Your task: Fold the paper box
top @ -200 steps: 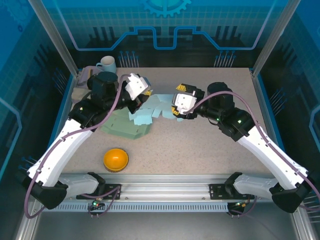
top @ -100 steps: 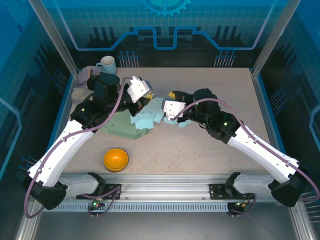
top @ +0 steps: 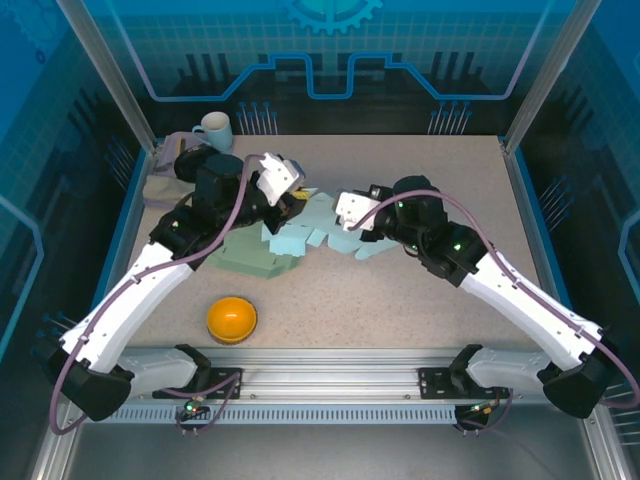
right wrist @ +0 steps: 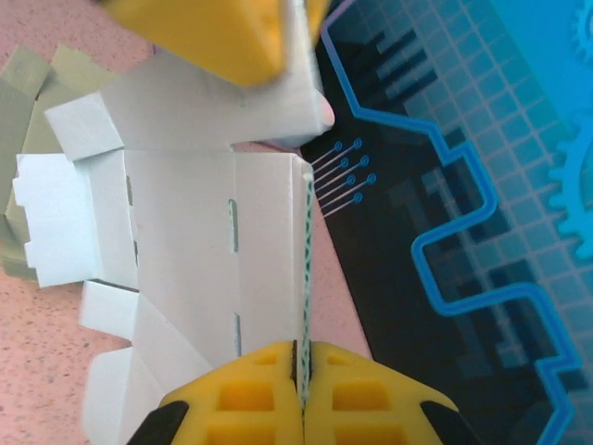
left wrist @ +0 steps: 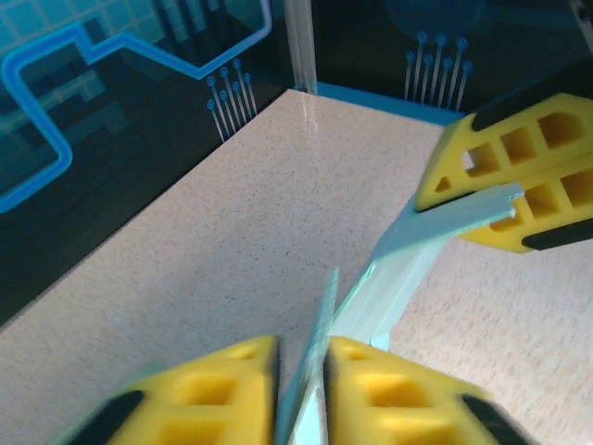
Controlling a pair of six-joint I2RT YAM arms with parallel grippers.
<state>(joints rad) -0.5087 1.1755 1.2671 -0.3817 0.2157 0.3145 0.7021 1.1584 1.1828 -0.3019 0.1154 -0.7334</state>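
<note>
The paper box (top: 312, 233) is a flat light-blue cut-out held off the table in the middle, between both arms. My left gripper (top: 291, 197) is at its left edge. In the left wrist view its jaws (left wrist: 301, 360) stand slightly apart, with a thin panel of the paper box (left wrist: 389, 278) loose between them, against the right finger. My right gripper (top: 346, 213) is at the box's right side. Its jaws (right wrist: 303, 363) are shut on the folded edge of the paper box (right wrist: 185, 241). The left wrist view shows the right gripper (left wrist: 486, 206) pinching the far flap.
Green flat sheets (top: 243, 256) lie under and left of the box. An orange dome (top: 231, 319) sits near the front left. A mug (top: 213, 128) and a crumpled cloth (top: 163, 178) stand at the back left. Bare tabletop (top: 450, 170) lies to the right.
The right gripper shut on the box's edge. The left gripper's jaws parted a little around the panel they had pinched.
</note>
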